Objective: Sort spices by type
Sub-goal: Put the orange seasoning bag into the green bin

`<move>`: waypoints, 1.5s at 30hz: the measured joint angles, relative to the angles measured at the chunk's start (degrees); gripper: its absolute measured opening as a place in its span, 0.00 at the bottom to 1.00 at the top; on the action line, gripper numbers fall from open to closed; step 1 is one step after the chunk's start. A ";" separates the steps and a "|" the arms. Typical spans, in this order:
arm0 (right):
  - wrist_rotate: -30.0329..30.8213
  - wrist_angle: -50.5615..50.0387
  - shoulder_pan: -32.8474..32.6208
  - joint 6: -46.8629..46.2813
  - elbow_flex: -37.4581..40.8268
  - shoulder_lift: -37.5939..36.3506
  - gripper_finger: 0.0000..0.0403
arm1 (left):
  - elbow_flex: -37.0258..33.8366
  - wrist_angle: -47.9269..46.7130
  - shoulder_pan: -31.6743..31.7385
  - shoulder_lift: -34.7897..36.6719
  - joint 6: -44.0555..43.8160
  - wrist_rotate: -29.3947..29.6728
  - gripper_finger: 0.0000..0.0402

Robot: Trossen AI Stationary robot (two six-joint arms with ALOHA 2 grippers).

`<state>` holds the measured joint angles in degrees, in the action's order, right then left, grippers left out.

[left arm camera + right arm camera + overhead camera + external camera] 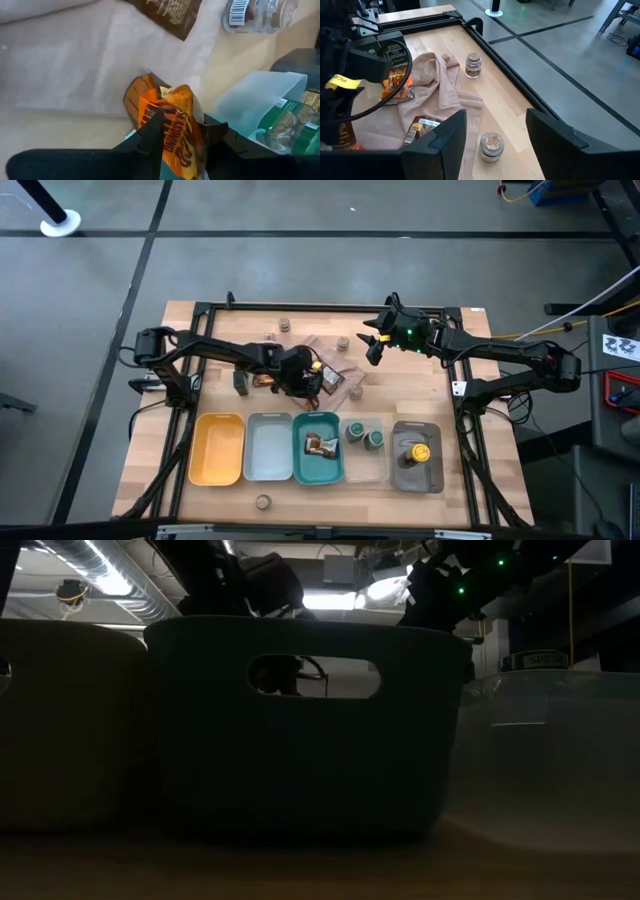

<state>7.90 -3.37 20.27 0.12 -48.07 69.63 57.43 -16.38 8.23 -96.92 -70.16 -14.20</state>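
High view first: my left gripper (303, 383) sits just behind the teal tray (318, 470), pinching an orange packet (322, 378) at the edge of the cloth (325, 350). My right gripper (372, 343) hovers behind the tray and to its right, fingers spread and empty. More packets already lie in the tray, and loose jars remain on the wood behind it.

Low view: the tray's dark wall fills the frame under ceiling lights; the packet cannot be seen.

Left wrist view: my fingers (150, 135) clamp the packet (172, 127) across its crumpled body, at the tray's back edge. I judge it light, soft and crinkly, likely slippery; a flat pinch mid-body should hold best.

Right wrist view: two jars (491, 146) stand on bare wood beside the cloth (442, 85); I judge them rigid and smooth, best taken across the sides. Grey floor lies beyond the table's black rail.
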 joint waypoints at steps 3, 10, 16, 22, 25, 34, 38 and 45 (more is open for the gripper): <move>0.00 0.02 -0.02 0.00 0.01 0.00 0.51 | 0.00 0.58 0.02 -0.50 0.54 -0.07 0.25; 0.00 -0.06 -0.02 0.00 0.00 0.00 0.51 | 0.02 2.24 -0.01 -2.11 3.17 -0.30 0.23; 0.02 -0.31 -0.02 0.00 0.02 0.00 0.51 | 0.00 2.73 0.02 -1.61 5.94 -0.24 0.05; 0.02 -0.29 -0.02 0.00 0.02 0.00 0.51 | -0.02 3.51 0.02 -1.60 7.66 -0.30 0.01; 0.01 -0.28 -0.02 0.00 0.02 0.00 0.51 | -0.09 3.34 0.05 -1.18 8.24 -0.28 0.01; 0.02 -0.22 -0.02 0.00 0.02 0.00 0.51 | -0.09 3.51 0.54 2.71 11.98 0.13 0.00; 0.02 -0.20 -0.02 0.00 0.02 0.00 0.51 | -0.09 3.56 1.24 5.52 13.50 0.20 0.00; 0.02 -0.22 -0.01 0.01 0.02 0.00 0.51 | -0.06 3.95 0.61 13.26 17.10 -0.84 0.00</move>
<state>7.92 -3.60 20.26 0.13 -48.05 69.63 57.37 -12.42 8.84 -83.66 -53.06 -15.03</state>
